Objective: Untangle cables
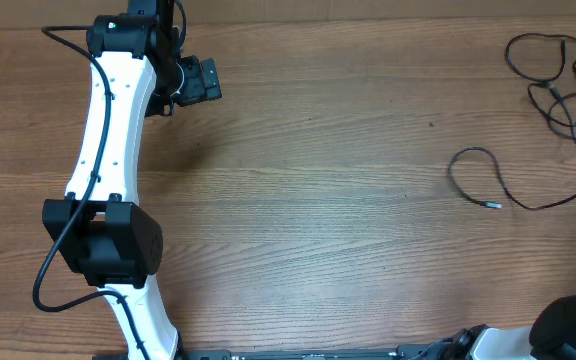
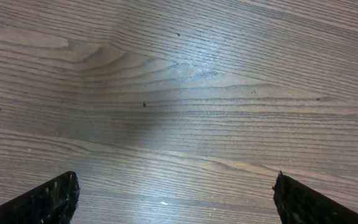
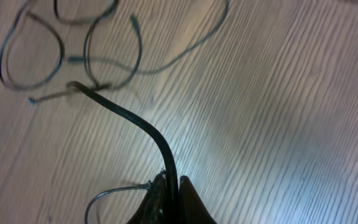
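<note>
Pinched between the fingertips of my right gripper (image 3: 169,196) is one of the cables (image 3: 129,118). The jaws are closed tight on it. It rises from them in a black curve toward the upper left of that wrist view, where it meets the other loops lying blurred on the table (image 3: 278,93). From overhead, the cables lie bundled at the far right corner of the table. One strand curls out nearer to me, its silvery tip (image 1: 492,205) lying on the wood, and then runs off the right edge. My left gripper (image 1: 198,80) hangs at the far left, well apart from the cables, with its jaws spread wide and holding nothing. Its wrist view shows just my two fingertips (image 2: 48,199) at the bottom corners, above the wood grain.
</note>
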You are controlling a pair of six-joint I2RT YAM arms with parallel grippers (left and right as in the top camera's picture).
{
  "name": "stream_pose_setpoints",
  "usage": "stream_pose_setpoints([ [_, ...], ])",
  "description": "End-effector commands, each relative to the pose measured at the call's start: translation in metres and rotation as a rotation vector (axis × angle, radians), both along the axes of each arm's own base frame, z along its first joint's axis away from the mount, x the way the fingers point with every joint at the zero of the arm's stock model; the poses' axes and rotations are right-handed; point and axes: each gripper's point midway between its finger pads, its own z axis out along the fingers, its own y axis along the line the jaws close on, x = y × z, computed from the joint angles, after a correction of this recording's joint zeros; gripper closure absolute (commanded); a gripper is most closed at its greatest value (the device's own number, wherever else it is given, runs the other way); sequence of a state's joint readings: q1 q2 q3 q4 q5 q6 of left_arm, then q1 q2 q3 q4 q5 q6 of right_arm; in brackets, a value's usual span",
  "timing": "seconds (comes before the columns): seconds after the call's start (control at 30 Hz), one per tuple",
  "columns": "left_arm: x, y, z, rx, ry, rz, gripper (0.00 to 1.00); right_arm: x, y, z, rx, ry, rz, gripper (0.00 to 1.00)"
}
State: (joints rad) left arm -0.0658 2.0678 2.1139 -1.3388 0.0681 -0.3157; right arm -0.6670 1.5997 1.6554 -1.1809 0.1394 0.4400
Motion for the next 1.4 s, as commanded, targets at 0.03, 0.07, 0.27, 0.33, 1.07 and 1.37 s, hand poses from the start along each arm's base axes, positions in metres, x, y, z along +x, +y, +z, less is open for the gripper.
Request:
stream_pose_setpoints([
  [0.03,0.002,-0.004,0.011,-0.009,-0.030,0.006,0.00,-0.014,-0.024,0.024,-0.115,-0.011,-0.076,0.96],
  [0.07,0.002,-0.004,0.011,-0.009,-0.030,0.006,0.00,-0.017,-0.029,0.026,-0.138,-0.005,-0.093,0.96],
  [0.27,0.002,-0.004,0.011,-0.009,-0.030,0.006,0.00,-0.021,-0.051,0.036,-0.234,0.011,-0.112,0.96],
  [0.33,0.002,-0.004,0.011,-0.009,-0.030,0.006,0.00,-0.018,-0.056,0.036,-0.259,0.022,-0.080,0.96],
  [1.07,0.002,-0.004,0.011,-0.009,-0.030,0.006,0.00,-0.031,-0.148,-0.082,-0.185,0.201,-0.208,0.96],
  [1.37,0.002,-0.004,0.011,-0.009,-0.030,0.006,0.00,-0.017,-0.177,-0.083,-0.269,0.139,-0.240,0.96],
])
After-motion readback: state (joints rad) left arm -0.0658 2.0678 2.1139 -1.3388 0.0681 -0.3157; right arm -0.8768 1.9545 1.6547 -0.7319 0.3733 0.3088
